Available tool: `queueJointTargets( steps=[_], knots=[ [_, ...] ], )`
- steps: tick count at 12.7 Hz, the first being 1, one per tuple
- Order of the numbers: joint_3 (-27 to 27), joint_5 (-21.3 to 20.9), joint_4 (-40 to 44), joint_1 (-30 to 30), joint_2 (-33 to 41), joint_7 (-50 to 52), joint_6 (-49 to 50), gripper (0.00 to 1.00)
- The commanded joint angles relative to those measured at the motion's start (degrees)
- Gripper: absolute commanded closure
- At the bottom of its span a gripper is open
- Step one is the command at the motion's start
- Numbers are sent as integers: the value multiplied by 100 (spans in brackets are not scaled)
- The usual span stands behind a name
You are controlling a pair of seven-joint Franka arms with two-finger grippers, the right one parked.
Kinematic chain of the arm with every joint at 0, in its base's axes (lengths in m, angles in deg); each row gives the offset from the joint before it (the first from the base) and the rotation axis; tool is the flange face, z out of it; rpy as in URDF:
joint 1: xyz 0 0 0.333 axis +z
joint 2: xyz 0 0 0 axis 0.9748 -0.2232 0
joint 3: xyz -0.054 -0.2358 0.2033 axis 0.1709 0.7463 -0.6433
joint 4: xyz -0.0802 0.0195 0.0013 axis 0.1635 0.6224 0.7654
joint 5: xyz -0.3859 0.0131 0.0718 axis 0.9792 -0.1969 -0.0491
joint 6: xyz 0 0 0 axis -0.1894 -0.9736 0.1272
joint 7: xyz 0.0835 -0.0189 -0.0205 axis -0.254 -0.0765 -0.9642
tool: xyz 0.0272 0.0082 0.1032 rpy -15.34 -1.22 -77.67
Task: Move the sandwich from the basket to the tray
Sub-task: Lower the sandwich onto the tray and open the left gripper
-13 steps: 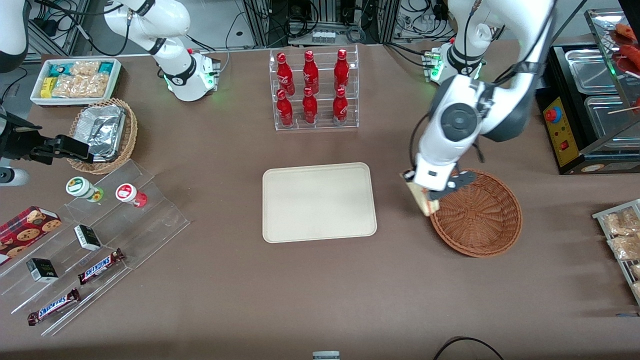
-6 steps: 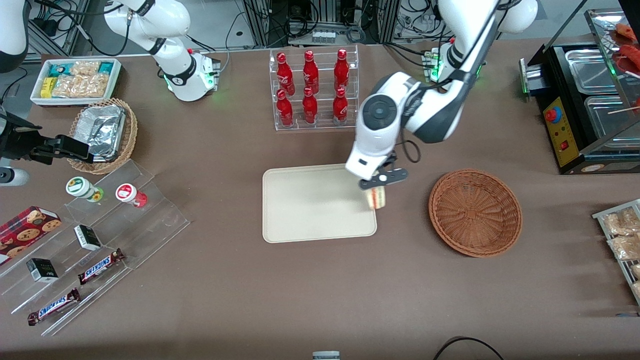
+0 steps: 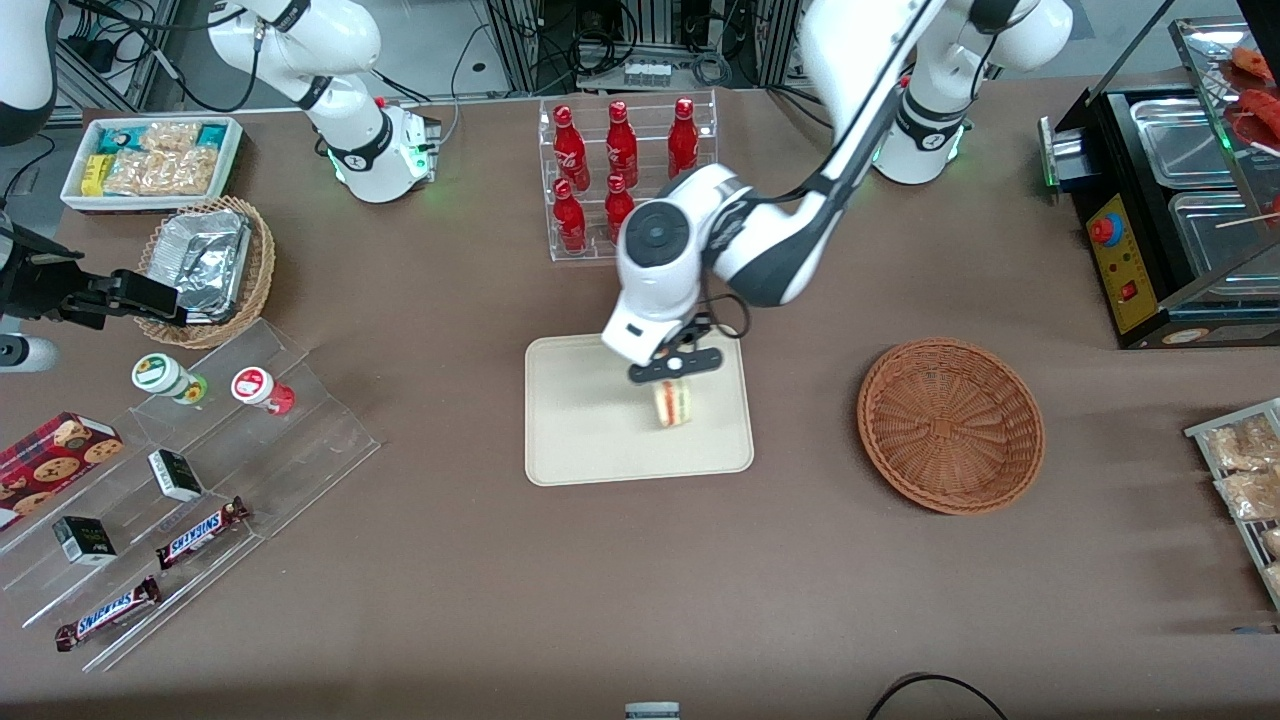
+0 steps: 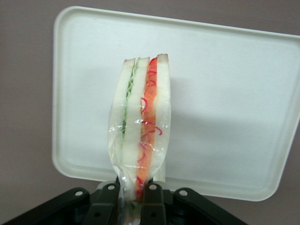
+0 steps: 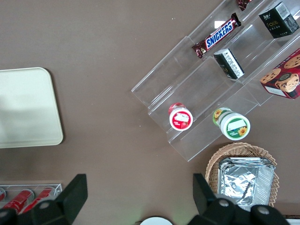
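Above one tray, one claw clamped on one sandwich; one basket apart.

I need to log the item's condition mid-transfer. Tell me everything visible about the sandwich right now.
The sandwich is a wedge of pale white bread slices with green filling in one layer and red in the other, wrapped in clear film. It hangs cut edge outward, pinched at its end by the gripper, whose fingers are shut on it. It is above the cream tray, not visibly resting on it. The brown wicker basket sits apart, toward the working arm's end.
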State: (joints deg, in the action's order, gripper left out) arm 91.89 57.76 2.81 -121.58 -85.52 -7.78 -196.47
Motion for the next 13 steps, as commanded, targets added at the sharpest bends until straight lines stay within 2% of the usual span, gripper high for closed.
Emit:
queueJointTargets(
  steps=[1, 3, 5, 9, 13],
  knots=[
    [-78, 46, 1028, -157, -731, 159, 119, 100],
    [-87, -7, 1651, -193, -1187, 116, 294, 100],
    [-96, -7, 2310, -184, -1531, -216, 872, 100],
    [-104, -7, 2410, -175, -1559, -1105, 1367, 100],
    [-113, -7, 2401, -193, -1717, -678, 1140, 100]
  ],
)
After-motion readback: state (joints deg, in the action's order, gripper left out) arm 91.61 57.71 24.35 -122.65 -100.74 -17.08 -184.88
